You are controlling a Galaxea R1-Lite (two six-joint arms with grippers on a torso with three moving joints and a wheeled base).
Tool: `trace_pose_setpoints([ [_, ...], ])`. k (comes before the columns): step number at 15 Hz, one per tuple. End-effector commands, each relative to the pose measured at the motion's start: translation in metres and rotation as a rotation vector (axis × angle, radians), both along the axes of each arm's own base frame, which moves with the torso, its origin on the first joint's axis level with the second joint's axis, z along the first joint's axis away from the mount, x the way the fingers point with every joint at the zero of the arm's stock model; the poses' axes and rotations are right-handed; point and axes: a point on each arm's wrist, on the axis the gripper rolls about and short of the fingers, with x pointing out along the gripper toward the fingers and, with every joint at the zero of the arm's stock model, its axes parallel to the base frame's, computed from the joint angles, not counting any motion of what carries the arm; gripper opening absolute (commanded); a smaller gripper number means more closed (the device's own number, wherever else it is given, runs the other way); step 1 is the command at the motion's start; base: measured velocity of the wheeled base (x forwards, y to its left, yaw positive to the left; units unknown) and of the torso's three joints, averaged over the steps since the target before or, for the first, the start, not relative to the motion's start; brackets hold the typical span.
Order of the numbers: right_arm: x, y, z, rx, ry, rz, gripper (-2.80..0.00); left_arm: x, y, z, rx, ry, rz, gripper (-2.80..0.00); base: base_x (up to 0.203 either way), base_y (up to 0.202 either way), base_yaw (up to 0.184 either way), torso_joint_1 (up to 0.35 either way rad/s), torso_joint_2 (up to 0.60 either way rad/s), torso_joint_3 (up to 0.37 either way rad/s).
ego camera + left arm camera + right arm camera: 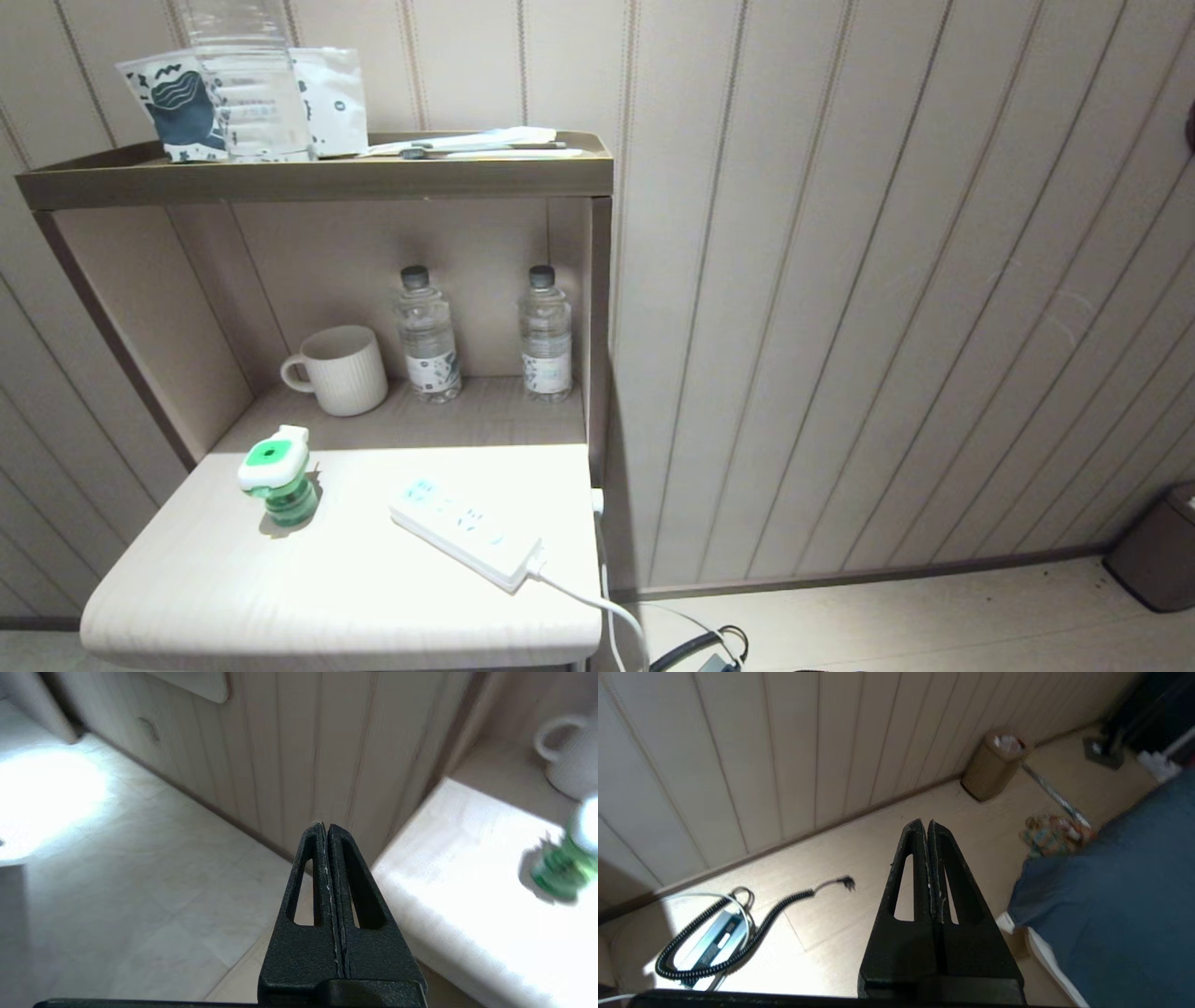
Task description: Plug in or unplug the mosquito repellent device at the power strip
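The mosquito repellent device [277, 475], a white head with a green round centre over a green bottle, stands upright on the left of the white bedside table [280, 579], apart from the power strip [464, 531]. The strip lies flat and diagonal to the device's right, with nothing plugged into it. Its white cord [597, 607] drops off the table's front right. Neither arm shows in the head view. My left gripper [325, 826] is shut and empty, off the table's left side over the floor; the device [563, 872] shows blurred beyond it. My right gripper [924, 822] is shut and empty above the floor.
A ribbed mug [341, 370] and two water bottles [427, 333] [545, 331] stand in the shelf niche behind. Bags and papers sit on the top shelf [317, 177]. On the floor to the right lie a coiled black cable [738, 942], a bin [993, 763] and a blue bed cover [1120, 896].
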Motion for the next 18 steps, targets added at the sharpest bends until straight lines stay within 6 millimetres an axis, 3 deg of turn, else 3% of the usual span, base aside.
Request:
trace_pose_setpoints([
  [1,-0.027,0.001,-0.018,-0.014,-0.108,0.014,-2.8,-0.012,0.0,-0.013,-0.01,-0.039,-0.044,-2.8,0.0,0.0,0.0,0.0,0.0,0.0],
  [5,-0.029,0.009,-0.058,0.046,-0.146,0.432,-2.8,-0.026,-0.002,-0.037,0.032,-0.049,-0.21,-2.8,0.0,0.0,0.0,0.0,0.0,0.0],
  [9,-0.024,0.014,-0.105,0.069,-0.126,0.664,-2.8,-0.043,-0.009,-0.066,0.151,-0.127,-0.492,-2.8,0.0,0.0,0.0,0.0,0.0,0.0],
  [11,-0.022,0.014,-0.106,0.064,-0.143,0.642,-2.8,-0.049,-0.012,-0.08,0.19,-0.099,-0.634,-2.8,0.0,0.0,0.0,0.0,0.0,0.0],
  [14,-0.019,0.013,-0.107,0.05,-0.182,0.636,-2.8,-0.047,-0.013,-0.079,0.203,-0.158,-0.647,-2.8,0.0,0.0,0.0,0.0,0.0,0.0],
  [18,-0.019,0.014,-0.107,0.051,-0.185,0.654,-2.8,-0.045,-0.015,-0.091,0.175,-0.101,-0.747,-2.8,0.0,0.0,0.0,0.0,0.0,0.0],
])
